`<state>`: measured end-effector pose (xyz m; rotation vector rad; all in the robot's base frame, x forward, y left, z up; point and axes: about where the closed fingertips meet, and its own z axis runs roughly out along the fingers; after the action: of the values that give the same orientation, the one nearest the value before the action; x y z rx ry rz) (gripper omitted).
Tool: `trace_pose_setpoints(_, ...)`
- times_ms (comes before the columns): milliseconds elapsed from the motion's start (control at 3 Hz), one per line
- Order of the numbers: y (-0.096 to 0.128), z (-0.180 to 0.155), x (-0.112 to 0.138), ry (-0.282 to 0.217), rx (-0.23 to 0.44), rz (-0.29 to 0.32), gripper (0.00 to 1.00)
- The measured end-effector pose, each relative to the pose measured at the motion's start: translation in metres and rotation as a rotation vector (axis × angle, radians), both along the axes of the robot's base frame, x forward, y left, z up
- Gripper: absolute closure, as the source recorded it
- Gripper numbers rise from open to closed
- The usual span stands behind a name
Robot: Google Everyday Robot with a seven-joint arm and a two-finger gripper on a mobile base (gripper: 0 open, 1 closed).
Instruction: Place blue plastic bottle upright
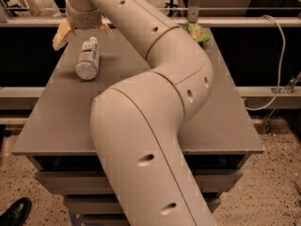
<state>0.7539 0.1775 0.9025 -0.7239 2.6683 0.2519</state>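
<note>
The blue plastic bottle (88, 58) lies on its side at the far left of the grey table (51, 126), its white cap pointing away from me. My gripper (83, 32) hangs just behind the cap end. It is open, with one yellowish finger (62, 33) to the left of the bottle and the other (104, 28) to the right. It is not holding anything. My arm (150, 126) sweeps across the middle of the view.
A green snack bag (197, 32) lies at the far right of the table. The soda can is hidden behind my arm. A cable (277, 65) hangs at the right. A black shoe (16, 212) is on the floor at bottom left.
</note>
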Motion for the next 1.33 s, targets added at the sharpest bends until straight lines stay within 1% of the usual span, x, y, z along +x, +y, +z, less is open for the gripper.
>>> trace_pose_setpoints(333, 0.015, -0.03, 0.006, 0.084, -0.02, -0.132, 0.0)
trace_pose_setpoints(667, 0.019, -0.04, 0.011, 0.109, -0.023, -0.192, 0.0)
trace_pose_setpoints(1000, 0.012, -0.044, 0.015, 0.115, -0.039, -0.237, 0.15)
trace_pose_setpoints(1333, 0.008, -0.046, 0.018, 0.116, -0.05, -0.262, 0.38)
